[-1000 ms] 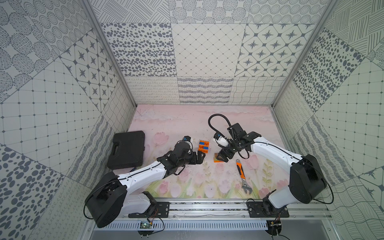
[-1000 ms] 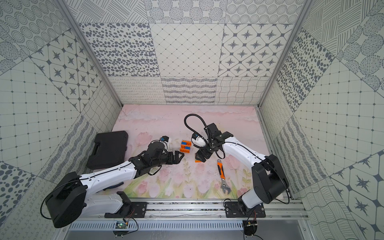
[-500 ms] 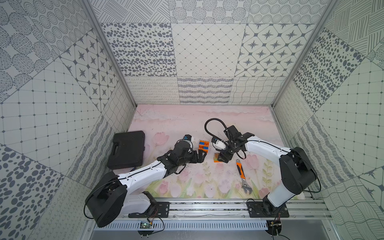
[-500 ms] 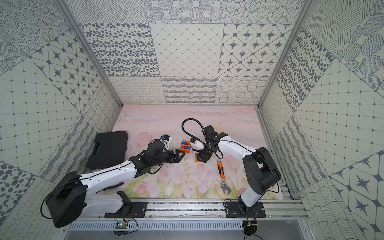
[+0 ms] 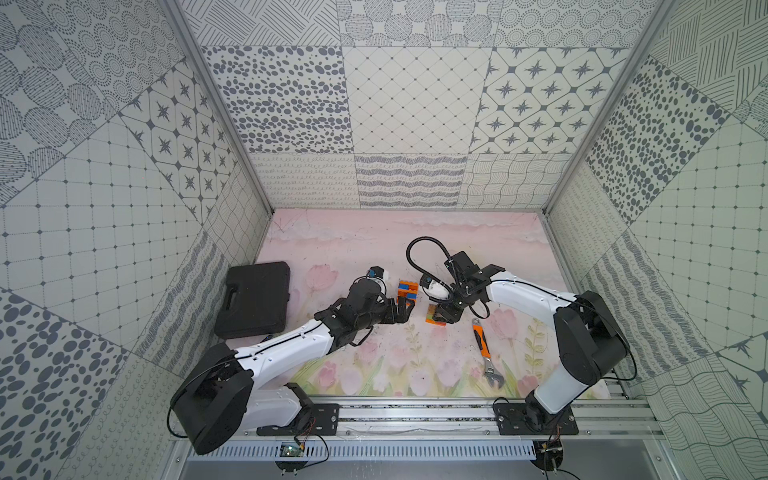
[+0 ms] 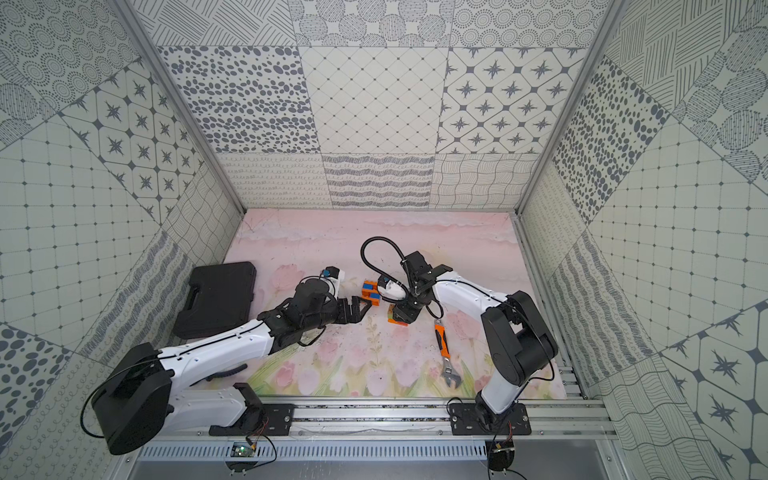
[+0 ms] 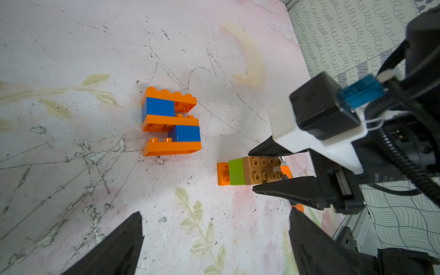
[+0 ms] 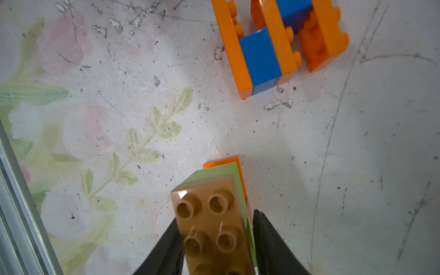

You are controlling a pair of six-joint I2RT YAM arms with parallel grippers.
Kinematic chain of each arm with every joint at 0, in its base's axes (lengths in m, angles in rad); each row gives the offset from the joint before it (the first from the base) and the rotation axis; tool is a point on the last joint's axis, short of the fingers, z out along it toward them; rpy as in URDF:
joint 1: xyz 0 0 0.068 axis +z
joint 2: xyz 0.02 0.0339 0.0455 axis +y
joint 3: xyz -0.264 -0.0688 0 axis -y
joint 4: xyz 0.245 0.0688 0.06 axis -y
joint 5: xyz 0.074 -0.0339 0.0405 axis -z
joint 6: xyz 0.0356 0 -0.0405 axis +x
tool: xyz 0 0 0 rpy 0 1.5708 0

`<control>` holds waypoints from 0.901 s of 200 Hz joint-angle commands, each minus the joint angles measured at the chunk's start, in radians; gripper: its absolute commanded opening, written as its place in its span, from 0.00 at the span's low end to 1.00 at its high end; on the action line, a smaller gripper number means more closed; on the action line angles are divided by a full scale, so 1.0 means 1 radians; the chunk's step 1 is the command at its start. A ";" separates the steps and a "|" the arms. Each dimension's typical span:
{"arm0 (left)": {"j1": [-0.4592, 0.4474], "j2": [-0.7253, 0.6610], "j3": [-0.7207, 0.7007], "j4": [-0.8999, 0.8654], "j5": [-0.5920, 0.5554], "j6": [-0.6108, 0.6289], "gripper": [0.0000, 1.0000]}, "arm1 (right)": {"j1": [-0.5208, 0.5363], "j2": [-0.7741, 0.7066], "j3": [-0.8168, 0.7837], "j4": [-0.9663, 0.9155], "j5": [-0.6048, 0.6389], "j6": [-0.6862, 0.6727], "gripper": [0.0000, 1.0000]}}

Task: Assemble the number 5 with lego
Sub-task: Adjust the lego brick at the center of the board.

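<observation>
Right pincer (image 8: 217,240) is down on the small stack (image 7: 250,173) of bricks, one finger (image 8: 164,247) each side of the brown brick (image 8: 212,228) w/ hardly any gap showing, so it's clamped on it or just about. Stack lies on the bench (image 7: 71,59): brown on lime green on orange, just beside the orange-and-blue figure (image 7: 170,121), not touching it. Left pincer (image 7: 214,245) hangs wide, holding nothing, pointed at that figure, which in a top view (image 5: 407,291) sits between the two arms.

Handling, as I read it: hard plastic, light, stiff, won't crush. Sides are glossy, so probably slippery under a skewed pinch. Best hold looks like the flat long sides of the brown brick, square on, clear of the studs. Weak spot is prob. the stud joints: a twist could pop the layers apart.

Wrench (image 5: 484,353) and black case (image 5: 253,299) sit well apart.
</observation>
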 commanded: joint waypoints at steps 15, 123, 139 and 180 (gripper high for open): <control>-0.003 -0.003 0.019 -0.014 -0.011 0.014 0.99 | 0.023 0.015 0.042 -0.041 -0.035 0.000 0.38; -0.002 -0.165 -0.067 -0.069 -0.203 -0.020 0.99 | 0.038 0.010 0.049 -0.038 -0.297 0.050 0.31; -0.002 -0.209 -0.083 -0.102 -0.230 -0.010 0.99 | 0.041 0.044 0.081 -0.064 -0.334 0.038 0.31; -0.001 -0.308 -0.130 -0.112 -0.265 0.006 0.99 | 0.056 0.102 0.126 -0.110 -0.382 0.062 0.32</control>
